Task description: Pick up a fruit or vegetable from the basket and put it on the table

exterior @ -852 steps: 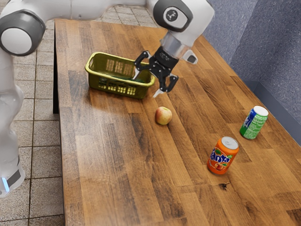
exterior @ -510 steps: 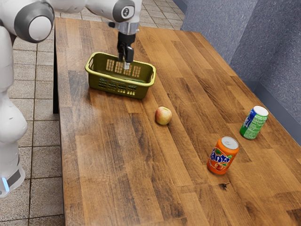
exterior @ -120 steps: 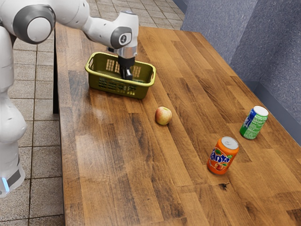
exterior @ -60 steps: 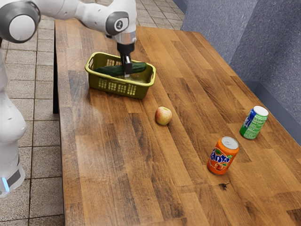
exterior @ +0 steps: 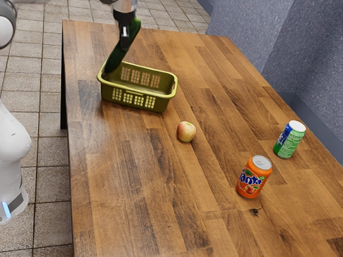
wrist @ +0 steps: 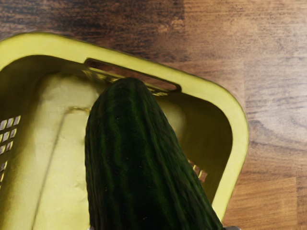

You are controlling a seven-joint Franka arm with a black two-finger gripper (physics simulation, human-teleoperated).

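Now you've got the gripper (exterior: pixel 124 42) clamped on the cucumber (exterior: pixel 116 57), its long axis slanting down toward the basket (exterior: pixel 109 94), so clear that first.

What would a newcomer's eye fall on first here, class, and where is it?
The big dark green cucumber draws the eye first, tilted in the gripper, its lower end at the yellow-green basket. Next come the bright orange can and green can, toward the exterior view's right, and the apple between them and the basket.
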